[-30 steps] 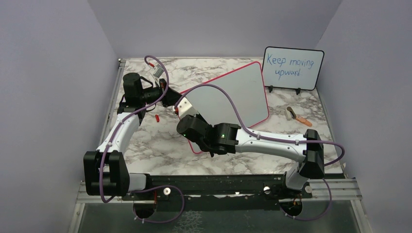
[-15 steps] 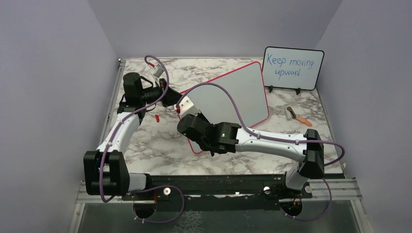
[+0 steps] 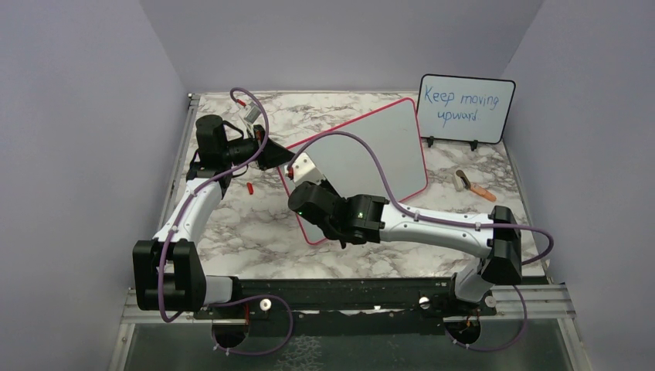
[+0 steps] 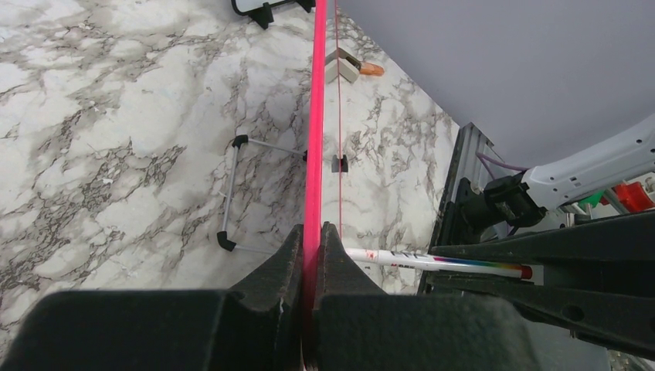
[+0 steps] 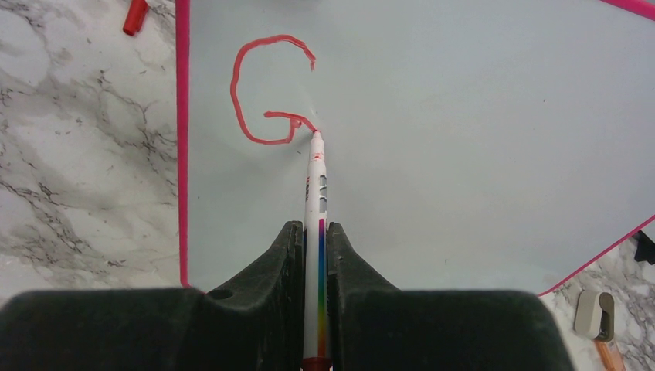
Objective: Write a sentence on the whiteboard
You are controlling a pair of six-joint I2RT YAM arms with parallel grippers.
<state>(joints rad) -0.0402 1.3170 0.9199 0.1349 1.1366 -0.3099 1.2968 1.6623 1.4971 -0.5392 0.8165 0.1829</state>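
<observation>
Claw of the right arm (image 5: 315,228) was seen closed on a white marker pen with a rainbow stripe (image 5: 317,185), gripped along its barrel between both fingers. The pen's red tip was pressed to the large white board with a thin pink-red frame (image 5: 463,108), at the end of the inner bar of a red handwritten letter G (image 5: 233,89). No other letter of the sentence was seen written. The board was stood tilted near the middle of the grey-veined marble table (image 3: 255,224). Its left edge was clamped by the left claw (image 4: 313,232), shut on the pink frame. A small red pen cap (image 5: 134,15) was seen on the table just beside the board's corner.

The G was judged to be nearly finished. For a clean result, the tip would need to be lifted clear of the surface before being carried right, so that no stray line is dragged. Pressure would best be held light and even, since the board was gripped at one edge only and might flex or swing. Letters would best be sized like the G and set level, so that room is left for two lines.
</observation>
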